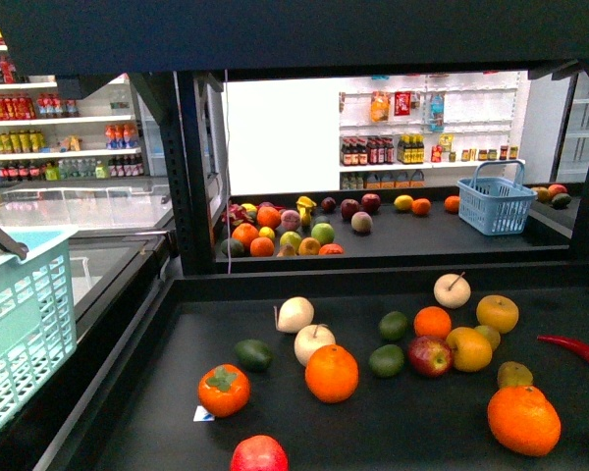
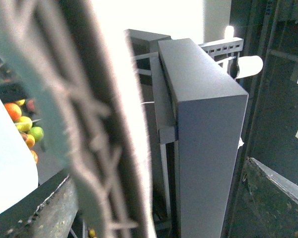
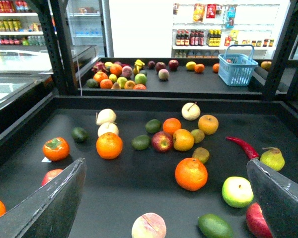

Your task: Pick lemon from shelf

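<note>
The lemon (image 3: 197, 135) is a small yellow oval on the black shelf (image 3: 139, 198), tucked against a yellow-orange citrus (image 3: 183, 140). In the front view the lemon (image 1: 489, 336) peeks out behind that citrus (image 1: 468, 348). My right gripper (image 3: 166, 166) hovers open over the near part of the shelf deck (image 1: 373, 422), well short of the lemon, with nothing between its fingers (image 3: 54, 203). My left gripper (image 2: 156, 171) is open at the teal basket (image 1: 20, 324), whose blurred mesh (image 2: 89, 124) crosses the left wrist view.
Around the lemon lie a red apple (image 3: 162, 141), oranges (image 3: 191, 173), limes (image 3: 140, 142), a red chilli (image 3: 243, 147) and a green apple (image 3: 237, 191). A second deck behind holds more fruit and a blue basket (image 1: 496, 199). Black uprights (image 1: 191, 177) flank the deck.
</note>
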Controlling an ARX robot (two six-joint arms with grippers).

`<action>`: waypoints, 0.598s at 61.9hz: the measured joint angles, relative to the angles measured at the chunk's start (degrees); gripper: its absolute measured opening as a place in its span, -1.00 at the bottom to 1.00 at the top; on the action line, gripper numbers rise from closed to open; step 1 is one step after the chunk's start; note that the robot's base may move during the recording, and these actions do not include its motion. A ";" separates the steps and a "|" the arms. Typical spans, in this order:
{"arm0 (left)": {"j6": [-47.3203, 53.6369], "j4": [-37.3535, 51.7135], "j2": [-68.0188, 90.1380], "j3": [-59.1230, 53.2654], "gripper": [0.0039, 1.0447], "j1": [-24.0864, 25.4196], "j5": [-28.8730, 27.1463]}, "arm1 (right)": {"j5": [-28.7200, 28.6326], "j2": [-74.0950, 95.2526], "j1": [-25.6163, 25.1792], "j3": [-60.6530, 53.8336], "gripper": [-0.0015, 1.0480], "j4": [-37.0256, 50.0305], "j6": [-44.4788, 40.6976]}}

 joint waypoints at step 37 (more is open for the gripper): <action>28.30 -44.68 -19.54 -2.34 0.85 -0.07 -6.64 | 0.02 0.00 0.00 0.00 0.86 0.00 0.00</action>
